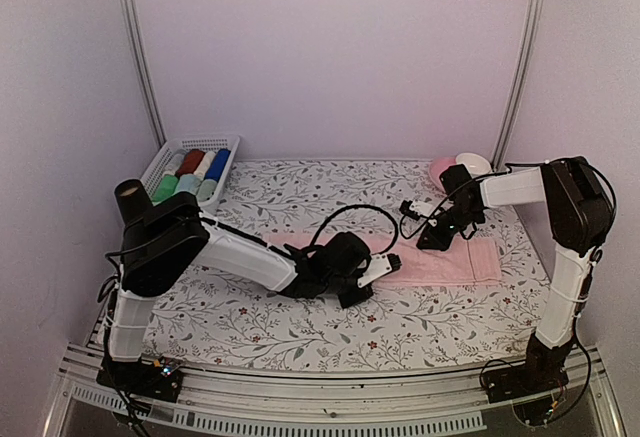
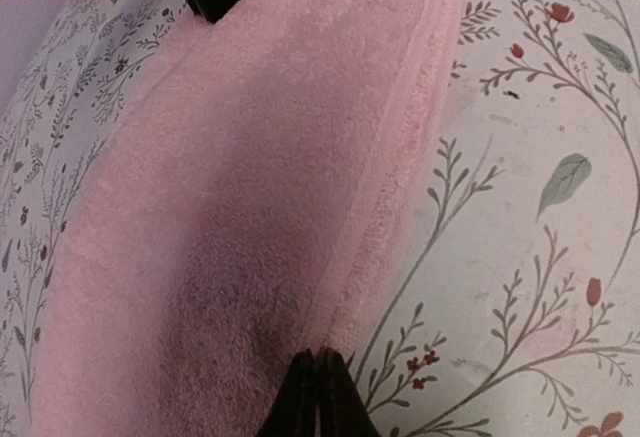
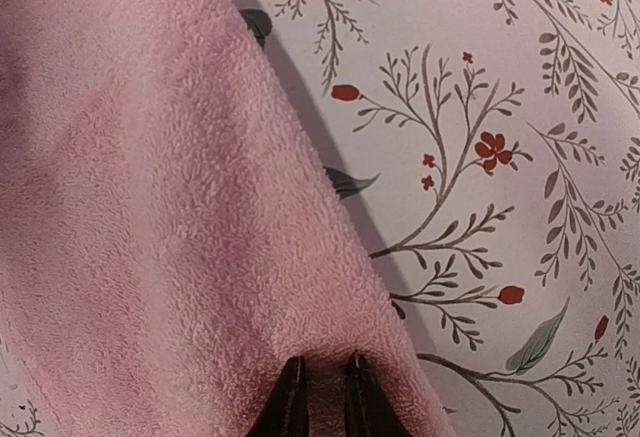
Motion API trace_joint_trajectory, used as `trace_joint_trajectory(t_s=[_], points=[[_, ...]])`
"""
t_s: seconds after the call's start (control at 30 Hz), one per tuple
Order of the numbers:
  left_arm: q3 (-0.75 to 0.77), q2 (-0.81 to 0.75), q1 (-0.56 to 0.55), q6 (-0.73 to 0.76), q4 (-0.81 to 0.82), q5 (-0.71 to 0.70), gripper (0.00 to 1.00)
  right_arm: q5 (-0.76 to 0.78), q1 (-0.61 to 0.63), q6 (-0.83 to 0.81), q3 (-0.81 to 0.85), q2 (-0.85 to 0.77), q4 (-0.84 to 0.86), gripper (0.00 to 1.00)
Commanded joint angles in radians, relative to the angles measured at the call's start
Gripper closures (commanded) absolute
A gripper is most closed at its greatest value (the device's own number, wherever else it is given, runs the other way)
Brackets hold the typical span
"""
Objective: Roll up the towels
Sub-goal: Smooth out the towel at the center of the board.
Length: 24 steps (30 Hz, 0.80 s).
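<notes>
pink towel lies flat across mid table, long side running left to right; its left end is hidden under the left arm. left gripper is pressed fully together at the near-side hem, and i cannot make out any cloth between the tips. right gripper is nearly closed, pinching a raised fold at the far edge. mint towel sits rolled in the far-left basket, partly obscured.

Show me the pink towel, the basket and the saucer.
pink towel (image 1: pixel 455 262): top view, on its flat right half.
basket (image 1: pixel 205 140): top view, on its far rim.
saucer (image 1: pixel 440 168): top view, on its pink left edge.
</notes>
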Motion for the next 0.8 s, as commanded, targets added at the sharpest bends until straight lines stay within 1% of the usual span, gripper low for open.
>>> trace_joint_trajectory(t_s=[0.0,0.2,0.5,0.67,0.77], points=[[0.010,0.020,0.004,0.002,-0.001,-0.019,1.00,0.012,0.015,-0.011,-0.003,0.053,-0.016,0.88],[-0.002,-0.013,0.002,0.002,-0.002,-0.003,1.00,0.024,0.017,-0.011,0.000,0.066,-0.017,0.87],[-0.043,-0.092,0.003,-0.038,-0.061,0.066,1.00,0.048,0.018,-0.001,0.003,0.073,-0.011,0.88],[-0.040,-0.098,0.002,-0.053,-0.090,0.079,1.00,0.053,0.018,-0.002,0.001,0.075,-0.010,0.88],[-0.030,-0.085,0.003,-0.057,-0.098,0.060,1.00,0.054,0.019,-0.003,0.000,0.075,-0.012,0.87]])
